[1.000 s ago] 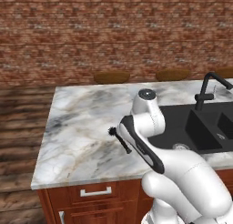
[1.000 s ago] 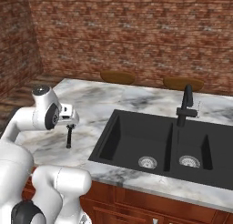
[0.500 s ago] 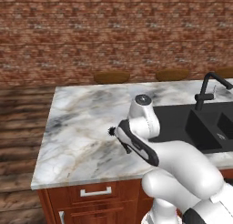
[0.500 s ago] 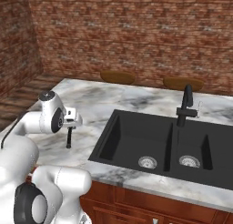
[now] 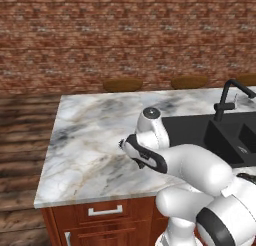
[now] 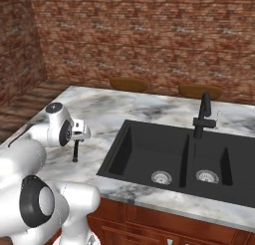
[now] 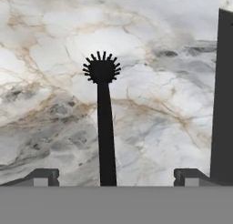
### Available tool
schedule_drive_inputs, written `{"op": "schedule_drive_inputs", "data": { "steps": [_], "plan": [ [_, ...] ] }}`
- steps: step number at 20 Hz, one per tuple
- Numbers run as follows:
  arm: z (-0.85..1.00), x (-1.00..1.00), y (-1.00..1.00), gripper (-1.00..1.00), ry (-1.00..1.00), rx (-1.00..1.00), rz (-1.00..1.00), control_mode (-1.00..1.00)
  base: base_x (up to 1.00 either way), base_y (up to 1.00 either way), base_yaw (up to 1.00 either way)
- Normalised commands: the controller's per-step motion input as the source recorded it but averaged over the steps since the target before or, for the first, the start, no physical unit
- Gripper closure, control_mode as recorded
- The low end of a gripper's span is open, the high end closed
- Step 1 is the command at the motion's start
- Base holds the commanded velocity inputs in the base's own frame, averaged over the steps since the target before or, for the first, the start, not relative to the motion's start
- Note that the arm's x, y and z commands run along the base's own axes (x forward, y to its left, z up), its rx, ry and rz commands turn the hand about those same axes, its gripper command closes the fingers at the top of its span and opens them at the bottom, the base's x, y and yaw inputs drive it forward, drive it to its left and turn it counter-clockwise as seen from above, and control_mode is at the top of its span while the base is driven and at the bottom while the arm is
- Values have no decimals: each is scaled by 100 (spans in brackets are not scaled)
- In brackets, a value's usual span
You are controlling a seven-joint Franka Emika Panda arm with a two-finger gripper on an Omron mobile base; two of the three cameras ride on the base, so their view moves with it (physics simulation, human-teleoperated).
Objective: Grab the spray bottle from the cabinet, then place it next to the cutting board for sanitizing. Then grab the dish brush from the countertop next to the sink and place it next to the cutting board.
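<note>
One dish brush (image 7: pixel 104 123) between wide claw (image 7: pixel 116 176) tips

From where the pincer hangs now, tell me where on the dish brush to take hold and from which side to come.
Grip the thin straight handle of the dish brush, not the flared bristle head. It lies flat on the countertop, left of the sink, so come straight down from above. The open pincer already straddles the handle, one fingertip on each side; probably lower and close across its narrow width.
</note>
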Motion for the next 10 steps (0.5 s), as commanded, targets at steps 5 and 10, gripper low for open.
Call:
{"op": "schedule_drive_inputs", "data": {
  "steps": [5,10],
  "plan": [
    [-19,8,14,-100,0,0,-2,-100,0,0,0],
    [-19,0,6,-100,0,0,0,-100,0,0,0]
  ]
}}
